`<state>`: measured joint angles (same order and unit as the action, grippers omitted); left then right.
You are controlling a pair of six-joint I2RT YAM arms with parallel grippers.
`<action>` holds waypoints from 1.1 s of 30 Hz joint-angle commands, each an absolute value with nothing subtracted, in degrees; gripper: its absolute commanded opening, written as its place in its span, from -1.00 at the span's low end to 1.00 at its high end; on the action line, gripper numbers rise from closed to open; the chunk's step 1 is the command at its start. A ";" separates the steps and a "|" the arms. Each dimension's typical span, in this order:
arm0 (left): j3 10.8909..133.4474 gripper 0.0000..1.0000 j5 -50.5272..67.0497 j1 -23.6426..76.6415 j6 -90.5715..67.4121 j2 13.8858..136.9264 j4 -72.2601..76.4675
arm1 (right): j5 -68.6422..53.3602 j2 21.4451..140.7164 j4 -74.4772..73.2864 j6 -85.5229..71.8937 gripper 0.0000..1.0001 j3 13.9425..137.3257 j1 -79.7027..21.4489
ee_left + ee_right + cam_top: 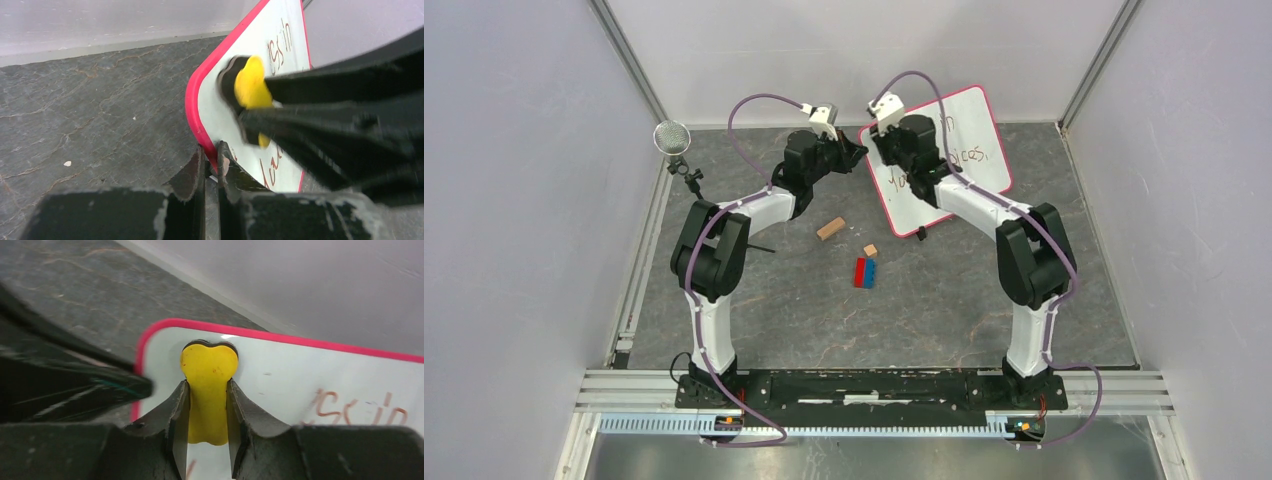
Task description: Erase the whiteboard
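Observation:
The whiteboard (979, 140) lies at the back right of the table, skewed, with a red-pink frame and dark reddish handwriting (360, 407). My left gripper (856, 155) is shut on its left frame edge; in the left wrist view the jaws (210, 150) pinch the red rim of the whiteboard (212, 107). My right gripper (888, 140) is over the board's upper left corner. It is shut (208, 382) on a yellow eraser (208, 362) whose head presses on the whiteboard (300, 375). The eraser (251, 85) also shows in the left wrist view.
A tan wooden block (830, 228), a smaller tan block (870, 249) and a red and blue brick pair (865, 272) lie on the grey slate table in front of the board. A microphone (672, 138) stands at the back left. Walls enclose three sides.

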<state>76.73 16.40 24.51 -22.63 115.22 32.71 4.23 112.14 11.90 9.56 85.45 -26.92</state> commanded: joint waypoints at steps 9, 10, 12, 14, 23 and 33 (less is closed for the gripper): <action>76.03 -0.95 18.46 26.82 -15.91 112.63 32.58 | 3.60 108.93 11.43 4.36 -0.99 79.02 -22.10; 75.94 -0.95 18.48 26.87 -15.86 112.59 32.65 | 3.59 108.68 11.36 3.73 -0.98 78.49 -20.80; 75.87 -0.95 18.47 26.89 -15.88 112.57 32.68 | 3.48 108.38 11.42 3.34 -0.99 77.76 -18.19; 75.86 -0.95 18.46 26.85 -15.91 112.59 32.74 | 3.46 108.45 10.62 3.96 -0.98 77.93 -17.38; 75.42 -0.96 18.59 26.89 -15.99 112.21 33.12 | 2.22 109.33 10.22 6.32 -0.98 79.84 -24.86; 75.06 -0.95 18.63 26.90 -16.26 111.86 33.69 | -3.45 108.70 13.13 6.06 -0.99 74.63 -29.79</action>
